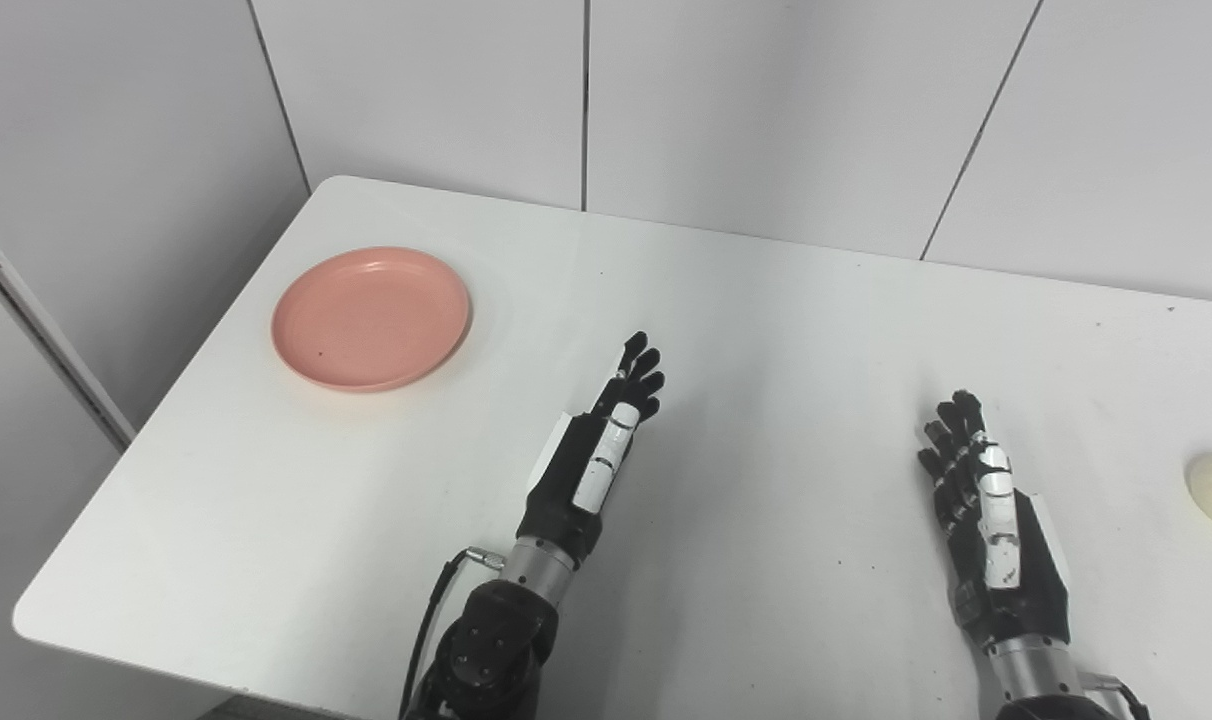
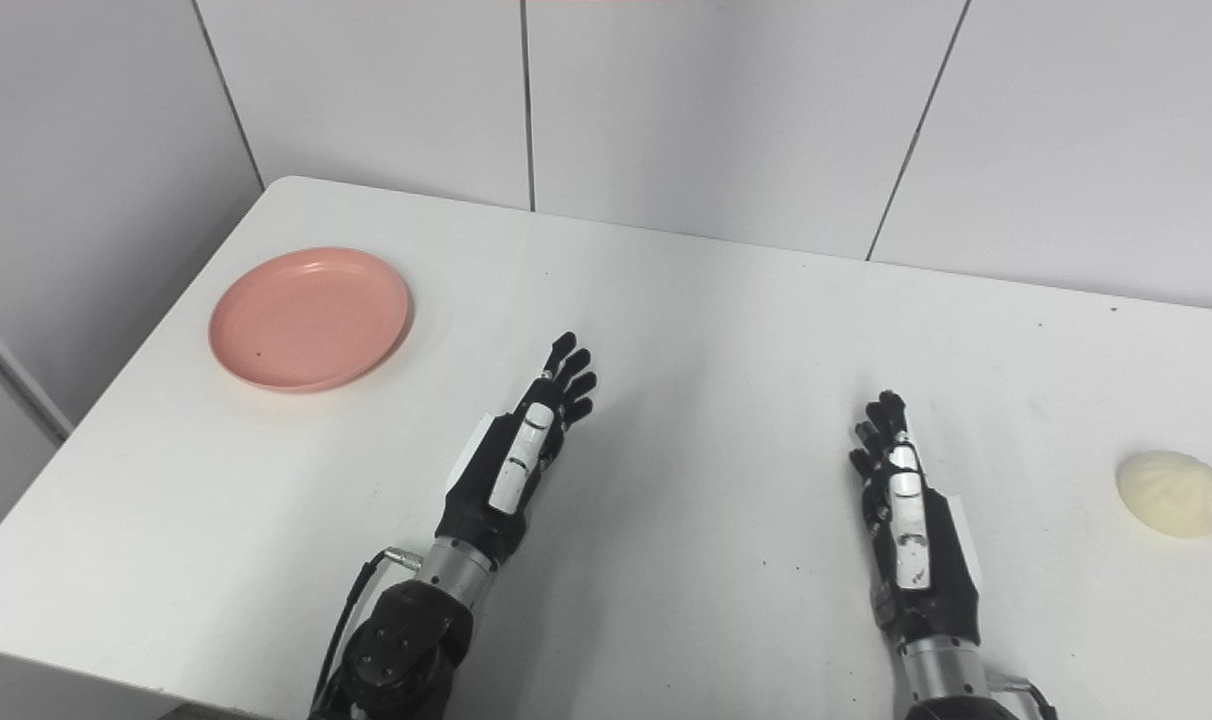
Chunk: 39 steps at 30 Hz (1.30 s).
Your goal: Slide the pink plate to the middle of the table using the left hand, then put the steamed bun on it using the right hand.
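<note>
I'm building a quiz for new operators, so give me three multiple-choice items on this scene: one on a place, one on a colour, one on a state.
1. Where is the plate?
A. far left of the table
B. table middle
C. beside the bun

2. What colour is the plate?
A. blue
B. pink
C. green

3. What is the left hand doing?
A. gripping the plate
B. holding the bun
C. open, holding nothing

Answers:
1. A: the plate lies near the table's left edge, while the bun sits far right.
2. B: its whole surface is pink.
3. C: its fingers are stretched out over bare table, apart from the plate. The right hand is likewise open, short of the bun.
</note>
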Motion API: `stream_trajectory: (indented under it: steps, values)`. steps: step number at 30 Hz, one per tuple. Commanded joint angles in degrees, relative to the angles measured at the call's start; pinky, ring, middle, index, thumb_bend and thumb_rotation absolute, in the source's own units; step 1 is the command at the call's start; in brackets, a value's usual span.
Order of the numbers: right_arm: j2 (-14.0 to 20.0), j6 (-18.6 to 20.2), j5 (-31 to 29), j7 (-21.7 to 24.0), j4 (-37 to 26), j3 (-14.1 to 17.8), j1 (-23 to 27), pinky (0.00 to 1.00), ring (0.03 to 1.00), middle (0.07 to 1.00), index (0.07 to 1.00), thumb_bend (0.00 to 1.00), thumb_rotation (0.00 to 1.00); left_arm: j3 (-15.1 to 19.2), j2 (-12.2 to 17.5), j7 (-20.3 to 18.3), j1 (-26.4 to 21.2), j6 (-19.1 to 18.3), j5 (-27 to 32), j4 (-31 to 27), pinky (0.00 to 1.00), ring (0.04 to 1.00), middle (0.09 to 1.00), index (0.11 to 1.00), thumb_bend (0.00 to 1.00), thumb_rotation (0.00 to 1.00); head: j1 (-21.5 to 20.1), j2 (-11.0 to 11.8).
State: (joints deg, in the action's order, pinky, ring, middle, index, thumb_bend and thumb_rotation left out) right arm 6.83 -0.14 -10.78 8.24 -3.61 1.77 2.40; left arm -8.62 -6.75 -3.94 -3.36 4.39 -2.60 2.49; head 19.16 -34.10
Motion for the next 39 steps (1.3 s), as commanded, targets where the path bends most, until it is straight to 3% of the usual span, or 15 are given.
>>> stream_trajectory:
  steps: [1,13,18,25,29,33,39]
  values:
    - [0.4,-0.8,0.0,0.4,-0.7,0.3,-0.8,1.0,1.0,1.0,1.0,0.53,1.0,-0.4,-0.1,0.5,2.6,1.1,-0.3,2.0,0.96,0.971,0.993,0.999,0.54,1.0,0.1,0.0]
    - [0.2,-0.4,0.1,0.4,-0.4,-0.1,-0.3,1.0,1.0,1.0,1.0,0.53,1.0,-0.8,0.4,-0.2,1.3,-1.6,-0.6,-5.1,0.96,0.99,1.0,0.993,0.59,1.0,0.1,-0.7]
    - [0.1,-0.2,-0.2,0.4,0.0,0.0,0.0,1.0,1.0,1.0,1.0,0.54,1.0,-0.4,0.2,-0.4,0.3,-4.8,0.4,-10.8,0.96,0.979,0.994,0.993,0.58,1.0,0.3,-0.8]
    - [0.1,-0.4,0.2,0.4,0.5,-0.2,0.3,1.0,1.0,1.0,1.0,0.53,1.0,0.6,0.5,-0.5,-2.5,-12.4,0.9,-20.0,0.96,0.964,0.98,0.987,0.61,1.0,0.3,-1.1]
    - [0.0,-0.1,0.4,0.3,0.3,-0.3,0.3,1.0,1.0,1.0,1.0,0.54,1.0,2.4,1.9,-1.0,-5.3,-17.4,3.0,-24.1,0.99,0.989,0.985,0.976,0.59,1.0,0.5,-1.1]
    - [0.0,1.0,0.1,0.2,-0.2,-0.2,0.2,1.0,1.0,1.0,1.0,0.55,1.0,5.7,0.9,0.8,-7.5,-20.6,6.4,-28.4,0.95,0.946,0.955,0.948,0.56,1.0,1.2,-0.8]
    - [0.1,1.3,-0.1,0.4,-0.3,-0.1,0.3,1.0,1.0,1.0,1.0,0.56,1.0,9.0,2.1,2.9,-10.3,-22.5,7.8,-32.4,0.94,0.938,0.943,0.937,0.56,1.0,2.0,-0.3]
